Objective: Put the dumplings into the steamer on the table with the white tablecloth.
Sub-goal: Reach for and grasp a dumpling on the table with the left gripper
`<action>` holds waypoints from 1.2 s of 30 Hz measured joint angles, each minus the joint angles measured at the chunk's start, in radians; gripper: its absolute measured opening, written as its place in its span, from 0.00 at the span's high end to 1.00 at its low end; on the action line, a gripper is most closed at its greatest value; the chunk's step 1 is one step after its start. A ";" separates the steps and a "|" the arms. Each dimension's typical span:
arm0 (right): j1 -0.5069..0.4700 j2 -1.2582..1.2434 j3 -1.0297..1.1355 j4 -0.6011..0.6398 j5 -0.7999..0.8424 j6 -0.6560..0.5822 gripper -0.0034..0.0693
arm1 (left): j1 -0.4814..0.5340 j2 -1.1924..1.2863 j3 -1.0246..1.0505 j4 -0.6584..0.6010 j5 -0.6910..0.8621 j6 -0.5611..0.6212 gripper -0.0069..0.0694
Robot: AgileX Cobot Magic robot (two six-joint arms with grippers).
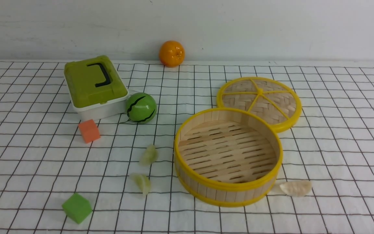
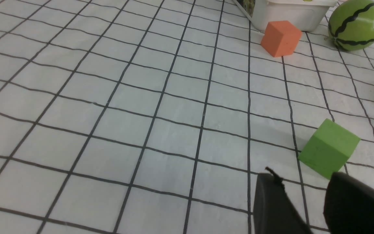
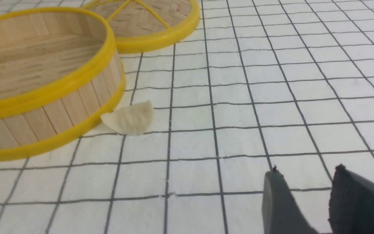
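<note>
bamboo steamer (image 1: 226, 195) bare (dumplings (image 1: 295, 188) lie outside)

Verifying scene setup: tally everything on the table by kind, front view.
Dumplings: 3
Steamer: 1
Lid: 1
Cubes: 2
Toy watermelon: 1
Orange: 1
Green-lidded box: 1
Total: 10

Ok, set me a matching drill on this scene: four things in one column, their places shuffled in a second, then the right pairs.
Things:
1 orange
2 lid
3 whitish dumpling
4 green cube

Places:
A near left part of the tablecloth
B right of the steamer, by its near side
C far edge of the tablecloth
D behind the steamer, to its right

Pairs: 1-C, 2-D, 3-B, 4-A
</note>
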 joint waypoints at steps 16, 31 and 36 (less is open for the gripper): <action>0.000 0.000 0.004 0.163 -0.013 0.000 0.62 | 0.000 0.000 0.000 0.046 -0.001 0.000 0.60; 0.000 0.000 0.004 0.170 -0.013 0.000 0.62 | 0.000 0.000 0.000 -0.174 -0.070 -0.131 0.60; 0.000 0.000 0.004 0.299 -0.012 0.001 0.62 | 0.000 0.000 0.000 -0.636 -0.135 -0.418 0.60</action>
